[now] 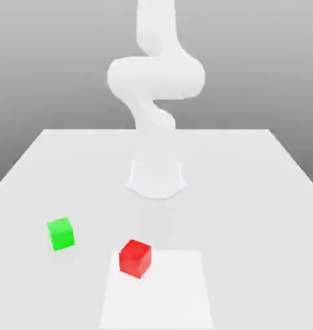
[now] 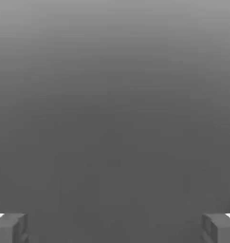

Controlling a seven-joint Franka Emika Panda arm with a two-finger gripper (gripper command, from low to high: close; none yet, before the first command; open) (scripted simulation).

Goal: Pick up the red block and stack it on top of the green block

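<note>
Still, red block (image 1: 135, 259) near green (image 1: 60, 233).Clearly, open table (image 1: 97, 225) between blocks (image 1: 135, 259) (image 1: 60, 233).

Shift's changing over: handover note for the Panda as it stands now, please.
Gripper: open, fingers wide apart, nothing between them.
Red block: on the white patch, at its corner nearest the green block.
Green block: on the table, toward the exterior view's left, nothing on top.
Done: no stacking.
Left: grasp red, lift, set on green, release.
</note>
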